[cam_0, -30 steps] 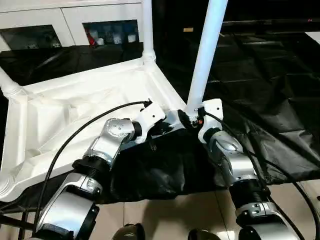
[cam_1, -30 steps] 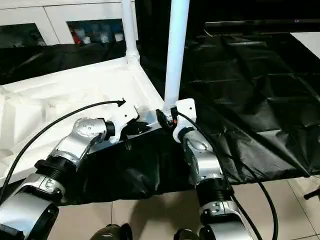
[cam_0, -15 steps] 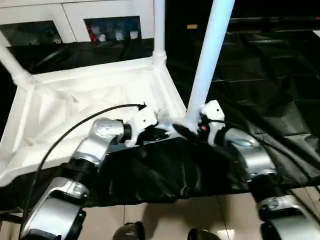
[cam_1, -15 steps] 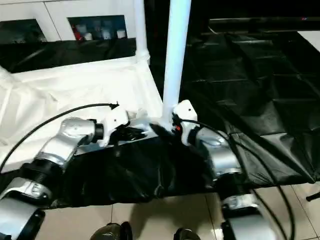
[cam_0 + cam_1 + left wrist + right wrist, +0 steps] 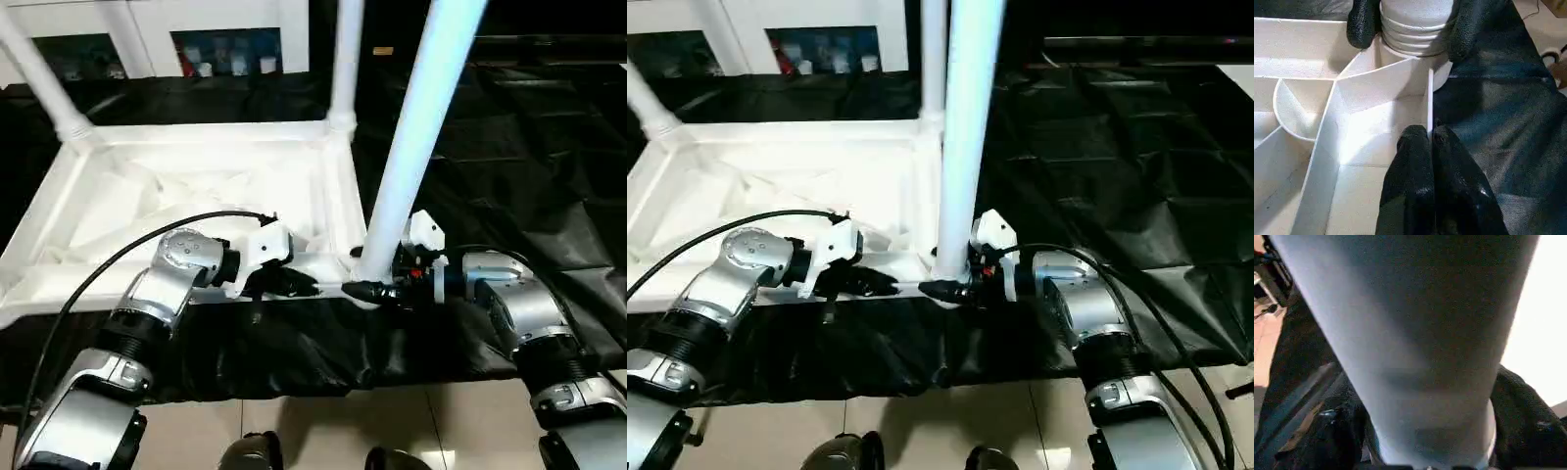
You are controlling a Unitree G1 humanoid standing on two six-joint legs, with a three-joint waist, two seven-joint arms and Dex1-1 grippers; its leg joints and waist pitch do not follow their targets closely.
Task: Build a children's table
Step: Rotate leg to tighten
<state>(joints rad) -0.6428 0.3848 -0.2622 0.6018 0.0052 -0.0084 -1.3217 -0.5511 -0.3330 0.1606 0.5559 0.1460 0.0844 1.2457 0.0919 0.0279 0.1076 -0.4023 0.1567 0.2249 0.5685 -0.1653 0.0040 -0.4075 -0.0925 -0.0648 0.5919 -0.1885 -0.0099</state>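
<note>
The children's table top (image 5: 196, 196) lies underside up on the black-draped table, ribs showing. Three white legs stand in its corner sockets: two at the far corners (image 5: 343, 59) (image 5: 39, 69), and one at the near right corner (image 5: 421, 137). My right gripper (image 5: 372, 281) reaches in from the right and is shut on this near leg's ribbed base, one black finger (image 5: 1361, 24) on each side of it. My left gripper (image 5: 1430, 142) is shut on the top's thin near rim wall (image 5: 1429, 98), a short way left of that corner.
A white cabinet with glass doors (image 5: 225, 39) stands behind. The black cloth (image 5: 529, 147) spreads to the right of the top and hangs over the near edge. Beige floor tiles (image 5: 323, 431) lie below, by my feet.
The camera has shifted. My right forearm has swung from below the near leg round to its right side, its fingers still at the leg's base. The left gripper stays on the rim.
</note>
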